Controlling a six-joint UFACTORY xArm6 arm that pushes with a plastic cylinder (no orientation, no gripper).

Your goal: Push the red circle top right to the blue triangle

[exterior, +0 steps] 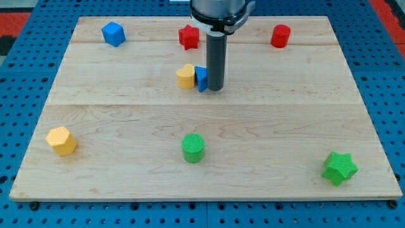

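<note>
Blue triangle (200,78): small blue wedge, mid-desk, touching yellow block (185,76) on view's left. My tip (215,88), end effector, plain rod, nothing grasped, just beside triangle's right. Red circle (280,35): short upright red cylinder, desk (126,120) top right, well apart from tip.

From my tip (215,87), the surface (285,126) toward 2 o'clock lies open up to the red circle (280,35); blue triangle (200,78), seemingly touching, blocks 9 o'clock.
</note>
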